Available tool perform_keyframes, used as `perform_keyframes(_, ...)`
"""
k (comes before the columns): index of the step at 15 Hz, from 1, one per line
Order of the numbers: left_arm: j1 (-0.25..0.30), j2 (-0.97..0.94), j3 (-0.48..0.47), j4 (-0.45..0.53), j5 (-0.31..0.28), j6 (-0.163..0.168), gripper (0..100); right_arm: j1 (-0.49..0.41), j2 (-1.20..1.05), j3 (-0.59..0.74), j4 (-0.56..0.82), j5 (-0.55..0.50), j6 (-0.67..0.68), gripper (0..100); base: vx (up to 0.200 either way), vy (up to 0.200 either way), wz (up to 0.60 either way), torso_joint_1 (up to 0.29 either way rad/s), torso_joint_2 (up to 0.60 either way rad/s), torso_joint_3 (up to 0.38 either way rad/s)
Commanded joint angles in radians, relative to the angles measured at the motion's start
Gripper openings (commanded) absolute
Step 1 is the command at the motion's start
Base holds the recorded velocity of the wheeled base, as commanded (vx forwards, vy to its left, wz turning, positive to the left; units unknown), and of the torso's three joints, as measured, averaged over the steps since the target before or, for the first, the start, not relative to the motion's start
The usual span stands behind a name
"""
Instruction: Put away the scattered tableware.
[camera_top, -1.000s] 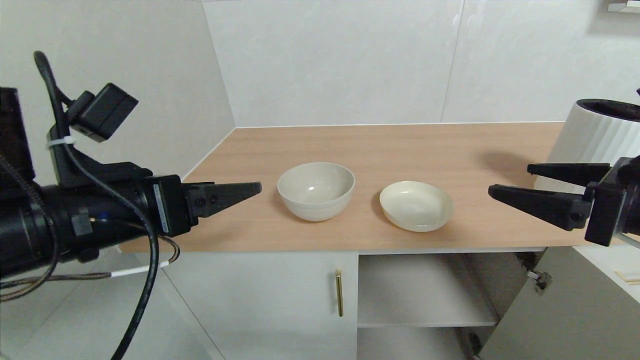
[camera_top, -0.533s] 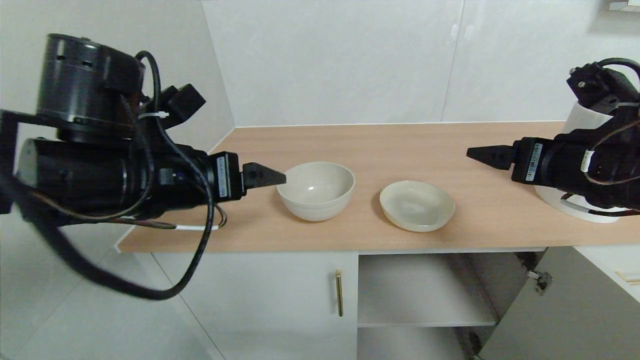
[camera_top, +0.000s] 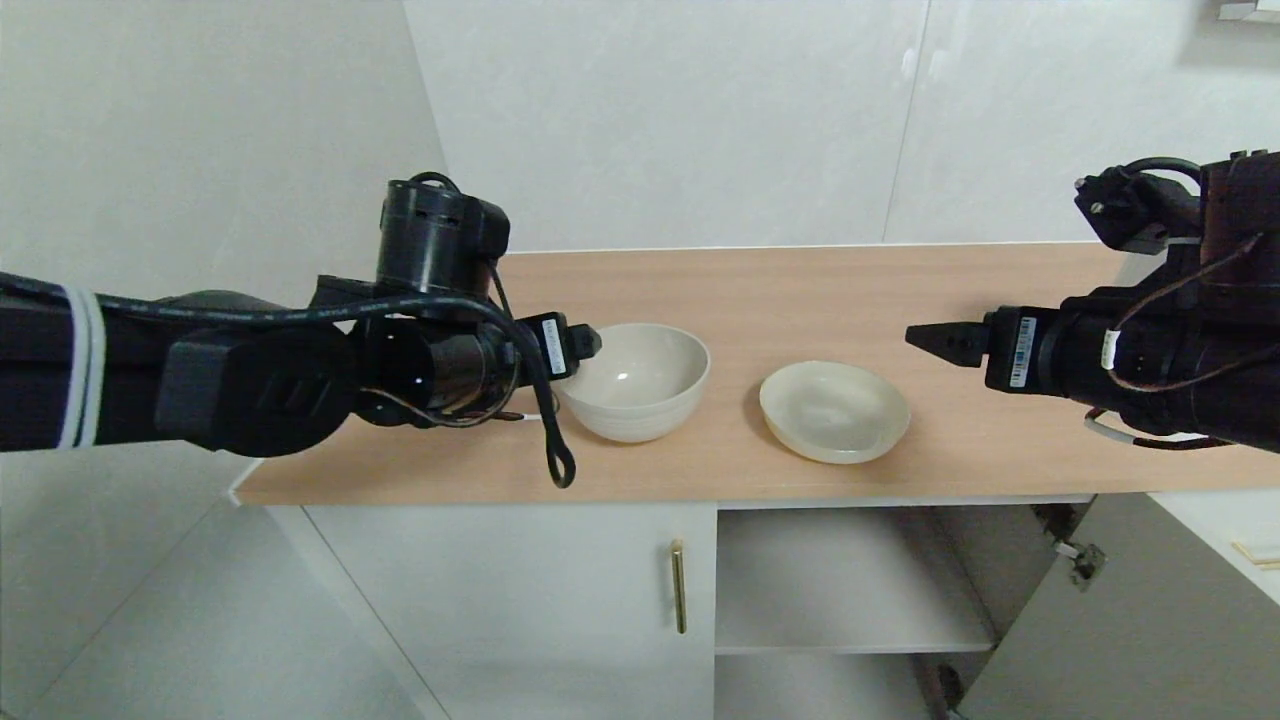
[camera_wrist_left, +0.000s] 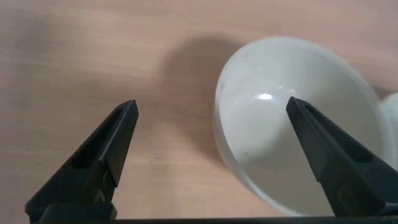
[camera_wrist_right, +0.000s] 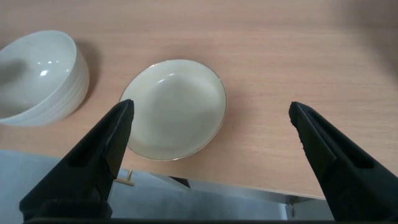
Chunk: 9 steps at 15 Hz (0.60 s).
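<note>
Left gripper (camera_wrist_left: 211, 104) has its fingers spread wide either side of the bowl (camera_top: 632, 380) rim, probably lining up a rim pinch. Right gripper (camera_wrist_right: 211, 107), fingers spread too, hangs near the plate (camera_wrist_right: 174, 109). Both dishes sit on the table (camera_top: 800, 290). The wrist views show the spread, and the head view adds the open cupboard (camera_top: 850, 580) below.

You've got a light wood countertop (camera_top: 830, 290) running into a corner of glossy white wall panels (camera_top: 700, 120). Below it is a white cabinet: left door (camera_top: 520, 600) closed, slim brass handle (camera_top: 678, 585); right bay open onto a white shelf (camera_top: 850, 625), with its door (camera_top: 1110, 620) swung out. Pale tiled floor (camera_top: 140, 620) at lower left. Light's soft and even.
</note>
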Motion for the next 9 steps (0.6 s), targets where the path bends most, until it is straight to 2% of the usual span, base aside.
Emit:
perform_keyframes(1, 0.0, 0.056, -0.016, -0.001, 0.001, -0.01, 100, 0.001, 0.001, 0.001, -0.001, 0.0, 0.0, 100, 0.0, 0.0, 0.0, 0.0, 0.0, 0.0)
perform_keyframes(4, 0.0, 0.058, -0.016, 0.001, -0.002, -0.013, 100, 0.001, -0.002, 0.001, -0.001, 0.0, 0.0, 100, 0.0, 0.0, 0.0, 0.0, 0.0, 0.0)
perform_keyframes(5, 0.0, 0.058, -0.016, 0.001, -0.002, -0.013, 0, 0.001, -0.002, 0.001, -0.001, 0.0, 0.0, 100, 0.0, 0.0, 0.0, 0.0, 0.0, 0.0)
perform_keyframes(9, 0.0, 0.067, -0.016, 0.001, -0.005, -0.014, 0, 0.001, -0.002, 0.001, -0.001, 0.0, -0.002, 100, 0.0, 0.0, 0.0, 0.0, 0.0, 0.0)
